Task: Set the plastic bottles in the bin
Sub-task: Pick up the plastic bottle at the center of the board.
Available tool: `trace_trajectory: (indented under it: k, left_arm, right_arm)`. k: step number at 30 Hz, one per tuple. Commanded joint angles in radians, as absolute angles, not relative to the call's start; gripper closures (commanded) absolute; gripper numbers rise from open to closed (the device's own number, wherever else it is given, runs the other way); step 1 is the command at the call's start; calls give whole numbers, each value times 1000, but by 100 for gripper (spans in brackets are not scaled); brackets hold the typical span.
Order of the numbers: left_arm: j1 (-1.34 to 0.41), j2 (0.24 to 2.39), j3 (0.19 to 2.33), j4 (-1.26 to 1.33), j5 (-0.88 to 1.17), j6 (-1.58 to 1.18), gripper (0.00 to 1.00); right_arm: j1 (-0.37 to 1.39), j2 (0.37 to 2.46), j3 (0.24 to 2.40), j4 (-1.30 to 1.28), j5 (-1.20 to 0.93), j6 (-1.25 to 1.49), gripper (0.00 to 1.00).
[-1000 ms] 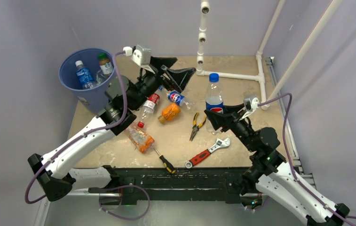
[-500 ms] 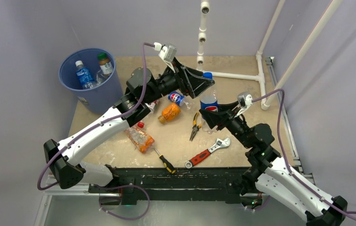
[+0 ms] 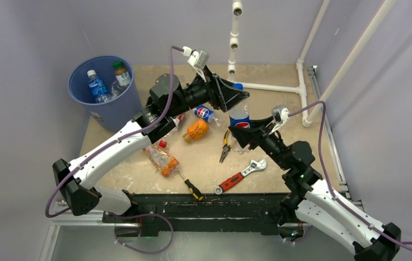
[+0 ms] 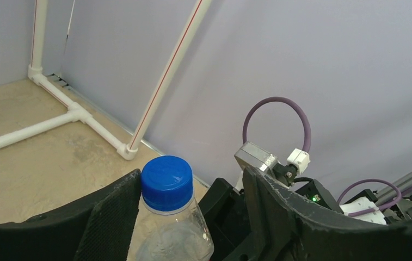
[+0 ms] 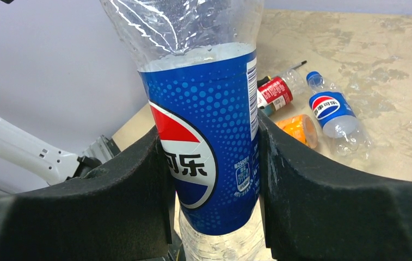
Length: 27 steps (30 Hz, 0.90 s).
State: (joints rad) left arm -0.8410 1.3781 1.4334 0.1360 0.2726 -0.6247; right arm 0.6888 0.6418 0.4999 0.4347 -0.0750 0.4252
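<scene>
**Both tools at one upright bottle**

Grips the big Pepsi bottle [image 5: 203, 136] at its blue label with the right tool [image 5: 211, 163], both fingers pressed flat against the sides. Holds it upright, right of centre over the tabletop [image 3: 280, 157] and well apart from the bin [image 3: 103, 111]. Cannot tell whether the base touches down.

Straddles the blue cap [image 4: 166, 182] from the side with the left tool [image 4: 190, 182], jaws about half open. One finger touching the cap's edge, the other standing off with a clear gap. Not closed on anything.

In the bin, at the far left corner:
- blue-label bottle [image 3: 97, 87]
- green-capped bottle [image 3: 121, 75] just beside it, against the far wall

Lying on the tabletop, between the bin and the held bottle:
- small Pepsi bottle [image 3: 204, 113]
- orange bottle [image 3: 196, 130] just beside it
- red-label bottle [image 3: 177, 118], partly hidden under the left arm
- crushed bottle [image 3: 163, 160] with orange contents, nearer the front edge

Other items on the tabletop:
- pliers [image 3: 225, 144] just beside the right tool
- wrench [image 3: 240, 175] near the front edge
- screwdriver [image 3: 190, 186] just beside the crushed bottle
- white pipe frame [image 3: 269, 87] along the far right side
</scene>
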Motion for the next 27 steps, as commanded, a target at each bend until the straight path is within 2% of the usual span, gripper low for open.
trace_trajectory:
  k: [1,3,10,11,12,15,17,22,27]
  left_arm:
    - [-847,1392,1481,119,282,-613,33]
    - [-845,1397,1485,112,281,-609,40]
    - [-846,1413,1498,99,283,-608,86]
    - [-846,1412,1498,97,283,-605,96]
    - [-847,1411,1505,86,274,-598,100]
    - [-845,1383,1537,13,201,-536,100]
    - [-845,1345,1572,-71,110,-459,100]
    - [-842,1253,1718,-263,-282,-182,100]
    - [-838,1251,1867,-265,-732,142,100]
  right_arm:
    - [696,646,518,474,-96,420,65]
    - [696,647,517,472,-97,419,65]
    - [698,647,518,467,-105,417,66]
    - [697,648,519,465,-108,417,64]
    - [698,648,522,458,-109,421,58]
    - [698,639,547,411,-111,428,19]
    - [698,613,572,365,-99,428,3]
    - [697,527,649,250,-84,385,1]
    - [698,481,632,244,-84,384,1]
